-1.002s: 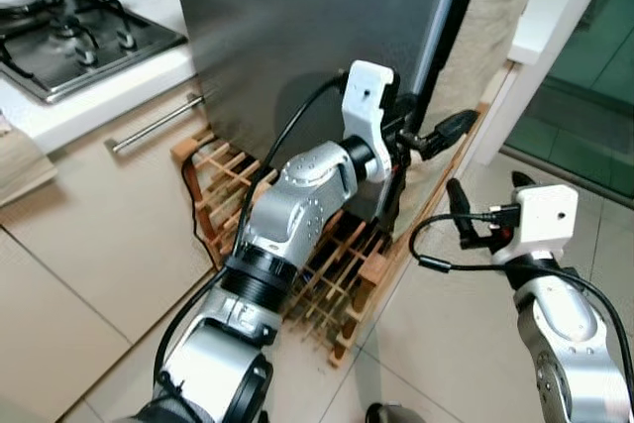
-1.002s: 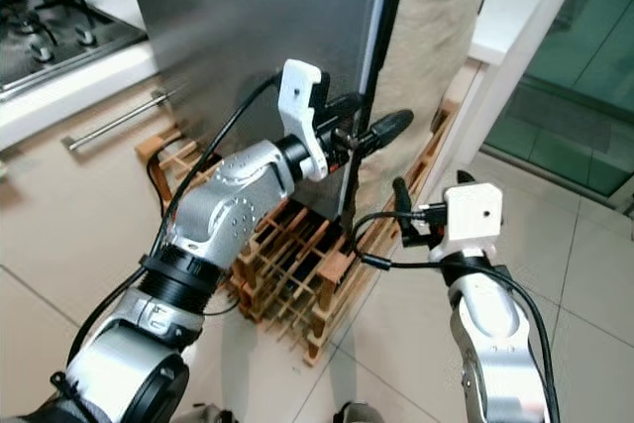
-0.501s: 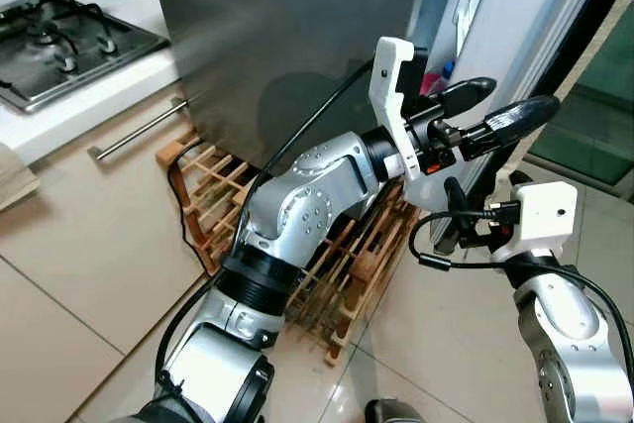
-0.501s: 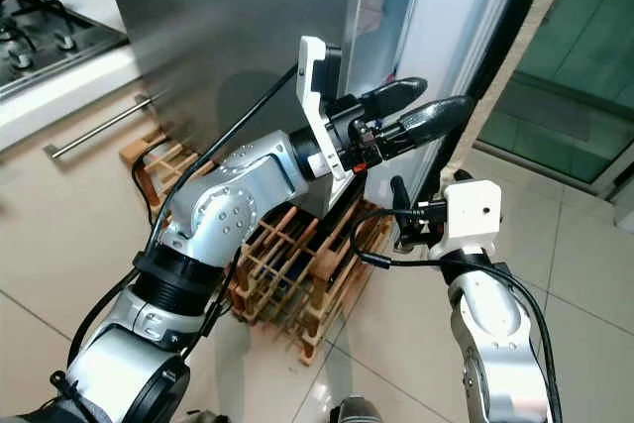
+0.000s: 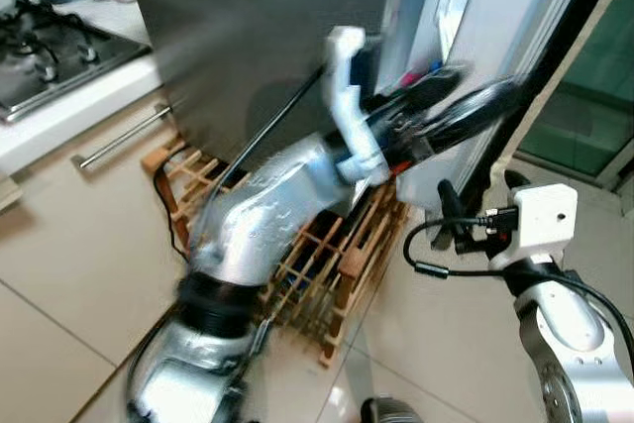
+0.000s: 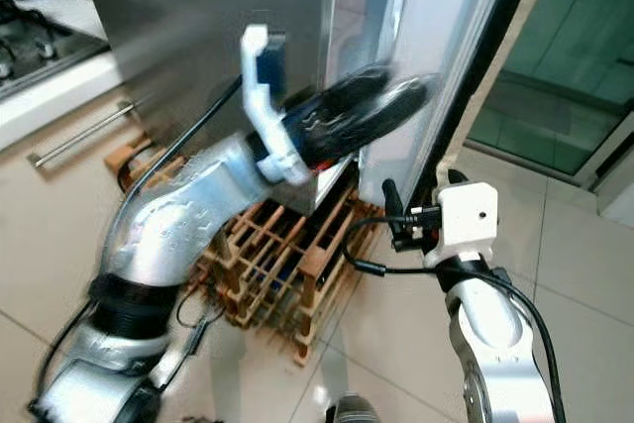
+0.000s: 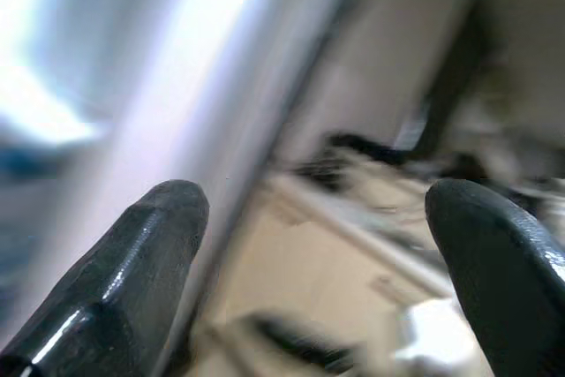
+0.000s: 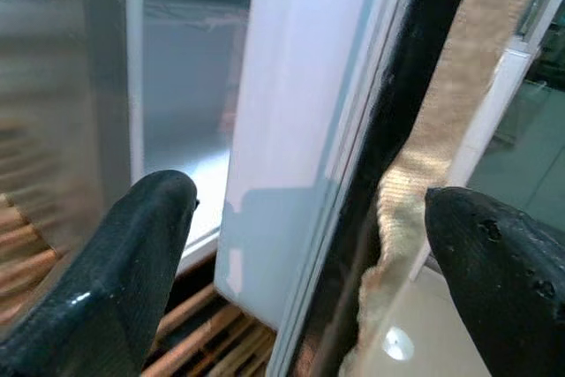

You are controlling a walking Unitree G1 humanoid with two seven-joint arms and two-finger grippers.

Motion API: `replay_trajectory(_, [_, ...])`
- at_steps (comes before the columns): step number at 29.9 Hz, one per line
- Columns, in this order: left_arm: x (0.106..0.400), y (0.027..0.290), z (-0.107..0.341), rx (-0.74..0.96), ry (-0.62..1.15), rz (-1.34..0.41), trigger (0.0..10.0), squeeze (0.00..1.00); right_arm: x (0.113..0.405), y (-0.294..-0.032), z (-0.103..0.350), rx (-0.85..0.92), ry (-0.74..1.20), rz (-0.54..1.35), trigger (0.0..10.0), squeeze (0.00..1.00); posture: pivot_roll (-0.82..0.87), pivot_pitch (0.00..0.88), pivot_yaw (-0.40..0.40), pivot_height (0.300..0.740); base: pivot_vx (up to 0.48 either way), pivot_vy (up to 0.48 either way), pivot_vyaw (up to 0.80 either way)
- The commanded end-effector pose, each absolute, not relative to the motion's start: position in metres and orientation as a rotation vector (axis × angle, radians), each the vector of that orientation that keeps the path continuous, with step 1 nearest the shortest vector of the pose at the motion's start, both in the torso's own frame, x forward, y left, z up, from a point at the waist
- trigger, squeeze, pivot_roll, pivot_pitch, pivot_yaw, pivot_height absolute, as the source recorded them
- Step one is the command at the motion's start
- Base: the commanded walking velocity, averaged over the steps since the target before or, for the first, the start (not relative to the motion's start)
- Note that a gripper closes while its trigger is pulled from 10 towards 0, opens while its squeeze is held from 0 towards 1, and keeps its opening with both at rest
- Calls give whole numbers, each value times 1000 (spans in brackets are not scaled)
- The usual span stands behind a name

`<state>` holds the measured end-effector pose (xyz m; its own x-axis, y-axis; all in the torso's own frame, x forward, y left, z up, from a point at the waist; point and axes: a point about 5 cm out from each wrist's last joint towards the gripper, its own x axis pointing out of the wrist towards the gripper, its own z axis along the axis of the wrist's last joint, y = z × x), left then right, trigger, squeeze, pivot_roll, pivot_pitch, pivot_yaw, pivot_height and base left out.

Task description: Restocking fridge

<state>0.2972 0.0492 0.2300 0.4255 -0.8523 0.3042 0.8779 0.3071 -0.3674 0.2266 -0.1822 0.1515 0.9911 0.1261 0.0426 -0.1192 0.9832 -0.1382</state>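
The steel fridge (image 5: 258, 37) stands with its door (image 5: 500, 47) swung open, white inner side facing me. My left gripper (image 5: 485, 88) is blurred by motion at the gap between fridge body and door, fingers (image 7: 132, 262) spread open and holding nothing. My right gripper (image 5: 478, 195) hangs lower, just in front of the door's bottom edge, open and empty; its wrist view looks past the door's black edge (image 8: 397, 112) into the lit fridge interior (image 8: 190, 86). Small pink and blue items (image 5: 421, 73) show inside, too blurred to name.
A wooden wine rack (image 5: 332, 264) sits on the tiled floor at the fridge's foot. A gas hob (image 5: 40, 42) and a counter with a drawer handle (image 5: 124, 134) lie to the left. A green glass door (image 5: 584, 96) is on the right.
The fridge door went from shut to open. My left arm has swung with it and is now blurred. The right gripper has stayed low by the door.
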Motion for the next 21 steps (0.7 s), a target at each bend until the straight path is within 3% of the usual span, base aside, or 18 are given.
replay_trajectory(1, [300, 68, 218, -441, -27, -1059, 10000, 0, 221, -178, 157, -145, -54, 159, 10000, 0, -208, 31, 2, 728, 0, 0, 0])
replay_trajectory(10, [308, 125, 160, -255, 86, -647, 10000, 0, 259, -168, 157, 5, -54, 184, 10000, 0, -153, 14, 5, 728, 0, 0, 0])
replay_trajectory(21, [305, 161, 160, -201, -17, -340, 10000, 0, 298, -182, 160, 26, -45, 144, 10000, 0, -98, 34, -28, 728, 0, 0, 0])
